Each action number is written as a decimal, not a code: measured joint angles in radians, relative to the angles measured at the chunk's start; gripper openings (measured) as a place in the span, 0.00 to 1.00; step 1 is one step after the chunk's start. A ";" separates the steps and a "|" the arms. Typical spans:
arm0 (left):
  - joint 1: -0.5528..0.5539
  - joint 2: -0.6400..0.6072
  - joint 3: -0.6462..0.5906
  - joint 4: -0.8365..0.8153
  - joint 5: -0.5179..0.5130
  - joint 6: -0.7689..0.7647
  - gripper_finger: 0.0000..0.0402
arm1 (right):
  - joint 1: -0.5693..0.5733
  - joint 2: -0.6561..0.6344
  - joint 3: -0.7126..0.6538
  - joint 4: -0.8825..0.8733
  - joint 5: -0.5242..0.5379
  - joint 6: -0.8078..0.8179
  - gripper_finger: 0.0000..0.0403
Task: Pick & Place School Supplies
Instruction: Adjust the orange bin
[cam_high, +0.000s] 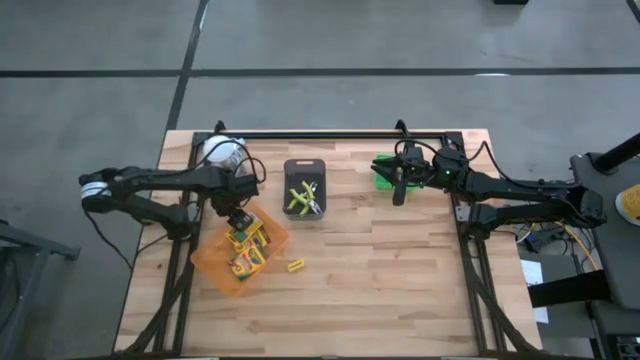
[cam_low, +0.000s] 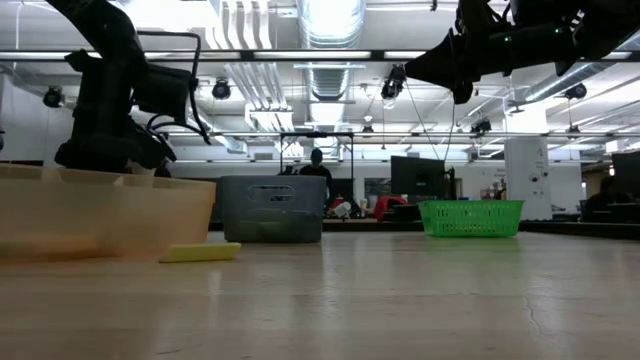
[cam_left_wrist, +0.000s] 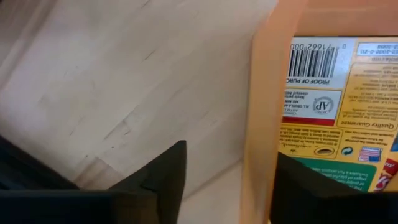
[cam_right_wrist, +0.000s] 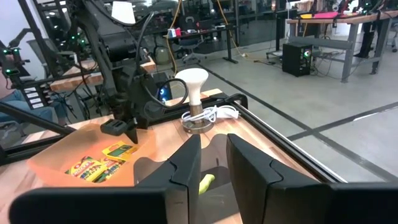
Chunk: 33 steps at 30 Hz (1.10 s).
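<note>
My left gripper (cam_high: 238, 221) hangs over the orange tray (cam_high: 212, 262), jaws straddling its wall beside the crayon boxes (cam_high: 247, 243); my right gripper (cam_high: 400, 187), jaws nearly together and empty, waits at the green basket (cam_high: 384, 176).

The left gripper (cam_high: 238, 220) sits left of centre in the high view, fingers (cam_left_wrist: 163, 175) parted; its arm reaches in from the left edge. The right gripper (cam_high: 400, 190) sits upper right of centre, fingers (cam_right_wrist: 186, 163) nearly together.
</note>
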 joint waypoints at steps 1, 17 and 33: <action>0.000 0.002 0.000 0.004 0.002 0.000 0.43 | 0.000 0.000 0.000 0.000 0.000 0.000 0.19; 0.001 0.053 0.012 0.077 0.021 0.006 0.02 | 0.000 0.001 0.000 0.000 0.000 0.000 0.19; 0.013 0.056 0.111 0.205 -0.056 0.102 0.04 | 0.000 0.001 0.000 0.000 0.000 0.000 0.20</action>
